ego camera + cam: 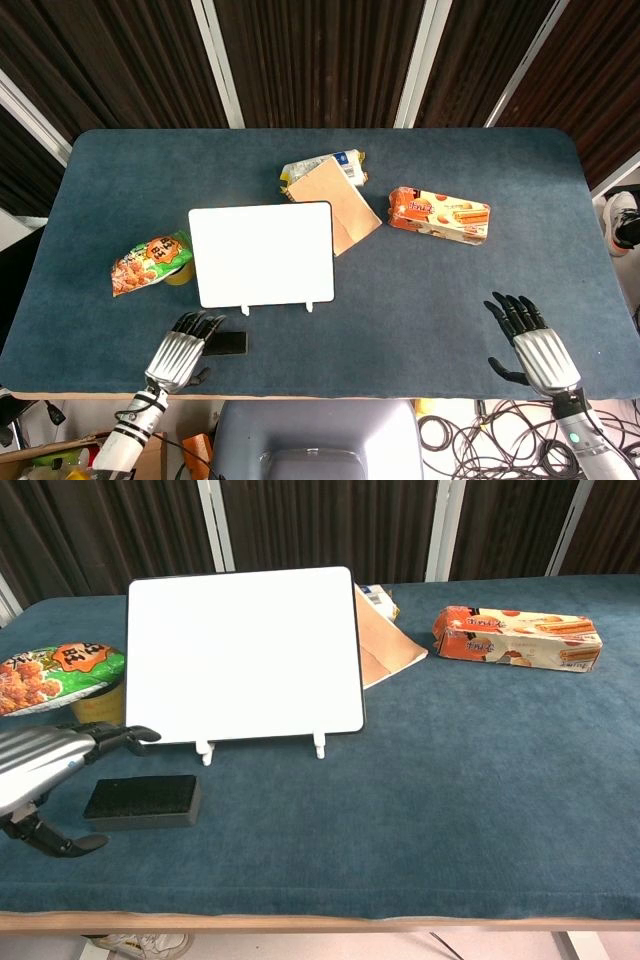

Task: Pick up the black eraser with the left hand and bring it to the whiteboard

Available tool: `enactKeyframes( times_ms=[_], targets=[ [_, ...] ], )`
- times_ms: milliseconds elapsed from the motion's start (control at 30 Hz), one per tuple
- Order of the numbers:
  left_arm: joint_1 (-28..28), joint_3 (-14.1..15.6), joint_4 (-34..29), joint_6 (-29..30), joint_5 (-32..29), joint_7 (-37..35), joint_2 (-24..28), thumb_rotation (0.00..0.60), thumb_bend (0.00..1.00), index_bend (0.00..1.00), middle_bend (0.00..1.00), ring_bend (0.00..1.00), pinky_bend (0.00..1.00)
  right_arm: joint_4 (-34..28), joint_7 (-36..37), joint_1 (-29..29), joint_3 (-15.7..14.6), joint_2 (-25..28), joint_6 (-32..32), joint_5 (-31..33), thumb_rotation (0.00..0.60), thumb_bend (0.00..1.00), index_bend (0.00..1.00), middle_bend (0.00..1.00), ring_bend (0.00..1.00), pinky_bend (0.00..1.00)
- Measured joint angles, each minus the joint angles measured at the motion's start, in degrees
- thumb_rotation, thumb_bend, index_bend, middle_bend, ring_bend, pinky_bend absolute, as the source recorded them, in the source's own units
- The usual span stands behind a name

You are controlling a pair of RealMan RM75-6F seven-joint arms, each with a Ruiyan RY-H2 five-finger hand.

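Observation:
The black eraser lies flat on the blue table in front of the whiteboard's left foot; in the head view the black eraser is partly covered by my left hand. The whiteboard stands upright on two small white feet at the table's middle, and shows as the whiteboard in the chest view. My left hand hovers at the near left edge, just left of the eraser, fingers spread, holding nothing. My right hand is open over the near right edge, far from both.
A green snack bag and a yellow cup sit left of the board. Behind the board lie a brown envelope and a packet. An orange biscuit box lies at the right.

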Motion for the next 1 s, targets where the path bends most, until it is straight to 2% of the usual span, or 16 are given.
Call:
enactKeyframes(
  times_ms=[200,433,700,833,1000],
  targets=[
    [0.2,-0.7,3.1,-0.1,-2.7,1.8,-3.5,0.6,0.26,0.19,0.25,0.13,0.14,-0.8,0.6,-0.4,0.3,1.3,-0.7,0.2,0.6,0.21,0.0,0.0,0.0,0.0],
    [0.1,-1.8,6.8,0.4,-2.8,1.6,-6.0,0.6,0.27,0.32,0.36,0.2,0.15,-1.7,-0.2,-0.4,0.5,2.0,-2.9,0.8,0.6,0.21,0.0,0.0,0.0,0.0],
    [0.3,-2.4,8.1,1.3,-2.2,1.3,-7.1,0.6,0.28,0.43,0.47,0.28,0.16,-2.1,-0.7,-0.5,0.8,2.3,-3.7,1.1,0.6,0.21,0.0,0.0,0.0,0.0],
    [0.5,-2.7,9.3,2.2,-1.3,0.3,-8.1,0.6,0.3,0.56,0.6,0.36,0.19,-2.5,-0.8,-0.6,0.9,2.6,-4.4,1.3,0.6,0.21,0.0,0.0,0.0,0.0],
    [1.0,-3.3,11.6,4.8,0.5,-0.8,-10.0,0.6,0.43,0.73,0.79,0.5,0.27,-2.6,-1.0,-0.8,1.1,2.7,-4.5,1.4,0.6,0.21,0.0,0.0,0.0,0.0]
  ],
)
